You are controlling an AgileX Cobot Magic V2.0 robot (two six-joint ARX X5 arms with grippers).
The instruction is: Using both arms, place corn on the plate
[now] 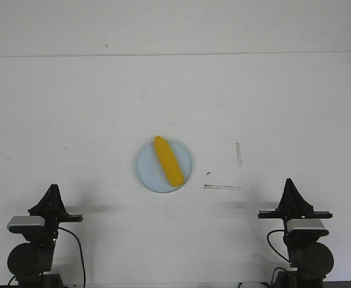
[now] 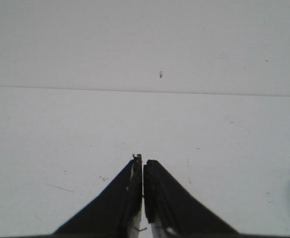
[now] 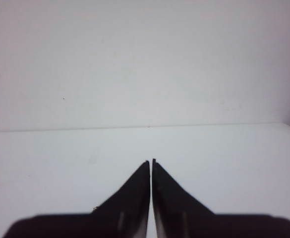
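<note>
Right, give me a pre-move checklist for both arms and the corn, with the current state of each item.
1. Corn on the plate: ok; it lies diagonally inside, one end near the rim.
2. Left gripper empty: ok; jaws shut on nothing in the left wrist view.
3. Right gripper empty: ok; jaws shut on nothing in the right wrist view.
4. Both grippers apart from the plate: ok; each sits near its own front corner of the table.
5. Corn stable against rolling: cannot tell.
</note>
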